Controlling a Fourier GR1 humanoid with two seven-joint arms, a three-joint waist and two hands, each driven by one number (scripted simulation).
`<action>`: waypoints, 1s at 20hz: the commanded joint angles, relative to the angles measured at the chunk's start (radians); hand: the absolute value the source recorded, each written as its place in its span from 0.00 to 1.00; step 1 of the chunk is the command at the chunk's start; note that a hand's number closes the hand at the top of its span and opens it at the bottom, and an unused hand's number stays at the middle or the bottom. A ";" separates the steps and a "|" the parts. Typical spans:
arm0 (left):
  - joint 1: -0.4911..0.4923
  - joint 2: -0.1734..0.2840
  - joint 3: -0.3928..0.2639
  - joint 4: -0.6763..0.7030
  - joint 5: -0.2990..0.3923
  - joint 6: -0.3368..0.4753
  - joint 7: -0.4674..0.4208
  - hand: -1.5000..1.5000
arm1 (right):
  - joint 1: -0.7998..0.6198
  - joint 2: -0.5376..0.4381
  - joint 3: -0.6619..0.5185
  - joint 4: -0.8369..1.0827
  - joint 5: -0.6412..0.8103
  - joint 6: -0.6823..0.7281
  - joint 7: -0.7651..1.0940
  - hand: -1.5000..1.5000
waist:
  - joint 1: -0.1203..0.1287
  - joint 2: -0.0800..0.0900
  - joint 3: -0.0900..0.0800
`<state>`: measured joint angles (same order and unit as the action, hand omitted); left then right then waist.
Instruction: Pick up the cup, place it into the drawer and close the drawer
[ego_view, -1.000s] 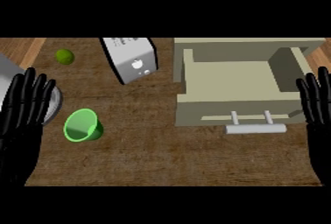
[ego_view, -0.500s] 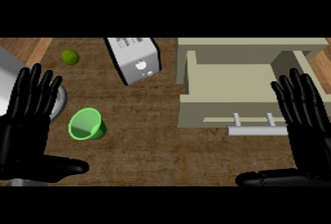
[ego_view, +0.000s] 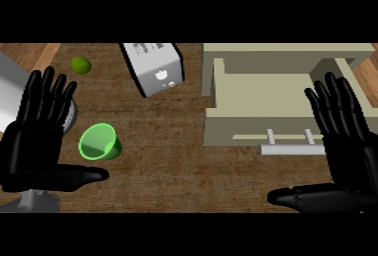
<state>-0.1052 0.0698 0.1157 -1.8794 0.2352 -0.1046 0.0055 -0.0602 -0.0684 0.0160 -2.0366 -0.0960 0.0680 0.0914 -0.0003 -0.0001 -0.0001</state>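
Both hands came in from the lower edge, palms flat, fingers pointing away from the robot. Left hand (ego_view: 37, 135) sat at the left side, fingers straight and spread, thumb stuck out to the right; held nothing. Right hand (ego_view: 347, 145) sat at the right side, same pose, fingers straight and apart, thumb stuck out to the left; held nothing.

Green cup (ego_view: 100, 142) lay tipped on its side just right of the left hand's palm, above its thumb, mouth facing the camera; whether it touched the hand could not be told. Open drawer (ego_view: 255, 90) was just left of the right hand, its beige tray pulled out, white handle (ego_view: 291, 148) on the front beside the right palm. Right fingers overlapped the drawer's right wall in view; contact could not be told.

Toaster (ego_view: 153, 67), tilted, stood between the hands, further away. Lime (ego_view: 81, 65) lay just beyond the left fingertips. Surface was a brown counter (ego_view: 184, 170); grey object (ego_view: 15, 90) partly hidden behind the left hand.
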 joint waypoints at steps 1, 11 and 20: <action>-0.011 0.024 0.037 0.049 0.031 -0.027 -0.031 0.00 | 0.002 0.035 0.030 0.015 0.045 -0.027 -0.027 0.00 | 0.000 0.000 0.000; -0.018 -0.020 -0.033 0.041 -0.065 0.080 0.002 0.00 | 0.017 -0.011 -0.055 0.012 -0.044 0.051 -0.039 0.00 | 0.000 0.000 0.000; 0.127 0.026 0.029 0.016 -0.006 0.012 0.011 0.00 | -0.019 -0.026 -0.064 0.002 -0.036 0.048 0.015 0.00 | 0.003 -0.001 0.000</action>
<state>-0.0352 0.0799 0.1307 -1.7919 0.2084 -0.0845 -0.0296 -0.0738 -0.0840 -0.0350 -2.0464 -0.1257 0.1033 0.1014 0.0008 -0.0005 -0.0001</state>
